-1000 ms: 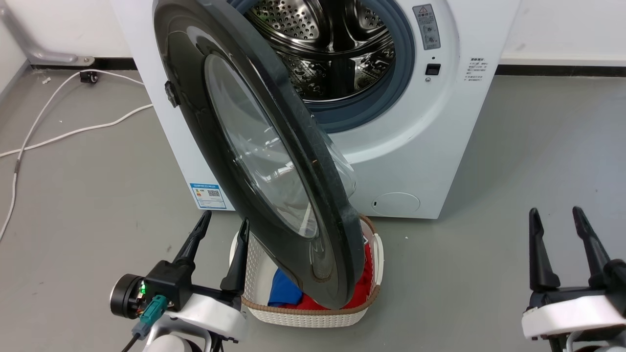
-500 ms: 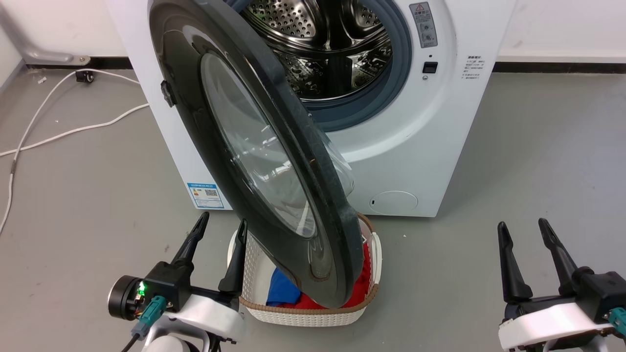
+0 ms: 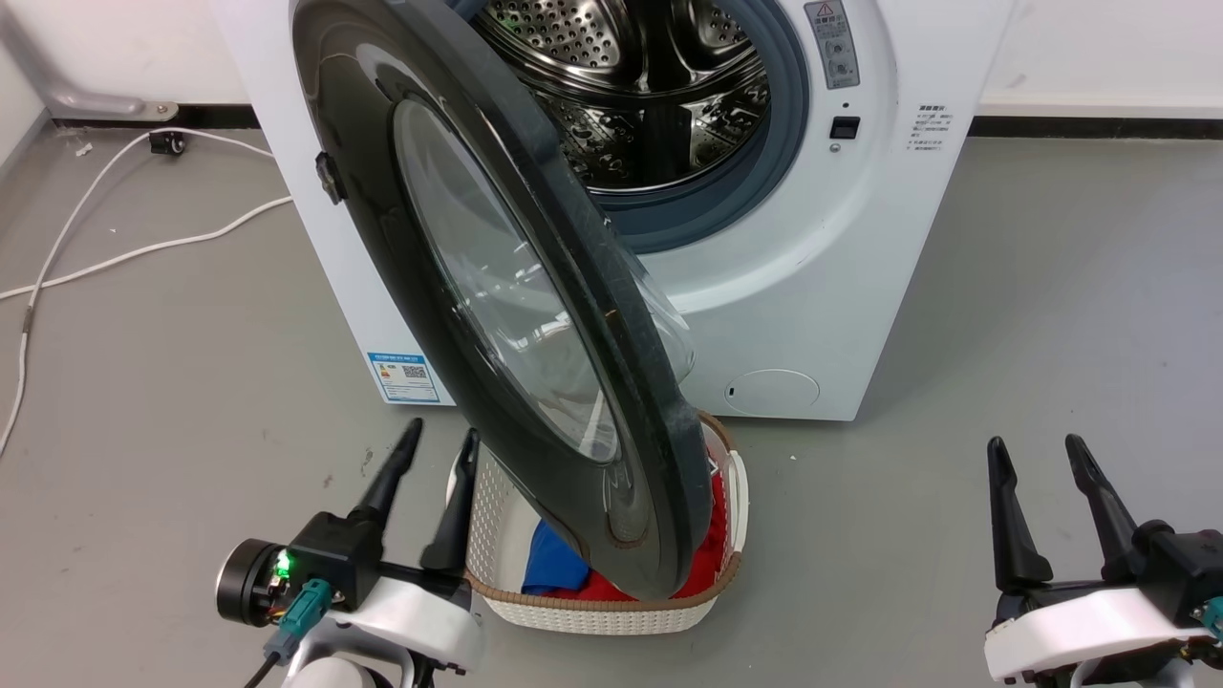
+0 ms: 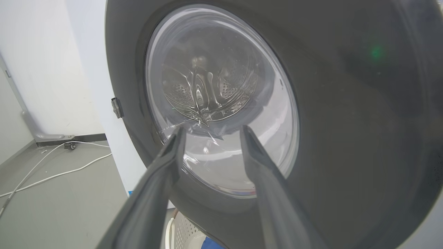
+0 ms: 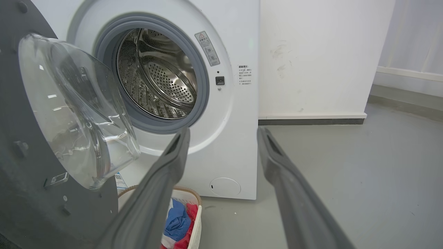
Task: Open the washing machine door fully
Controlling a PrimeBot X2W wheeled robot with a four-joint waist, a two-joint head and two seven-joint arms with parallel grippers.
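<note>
The washing machine door point(image 3: 506, 306) is hanging half-open. The left gripper point(image 3: 441, 430), at its seven o'clock, and the right gripper point(image 3: 1036, 443) are gaping empty. Advise hooking its edge and swinging outward.

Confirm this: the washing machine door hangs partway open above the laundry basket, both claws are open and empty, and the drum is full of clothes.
Wrong on the drum: the right wrist view shows it empty, bare steel. The clothes lie in the laundry basket. The washing machine door does hang partway open above it, and the left claw and right claw are open and empty.
</note>
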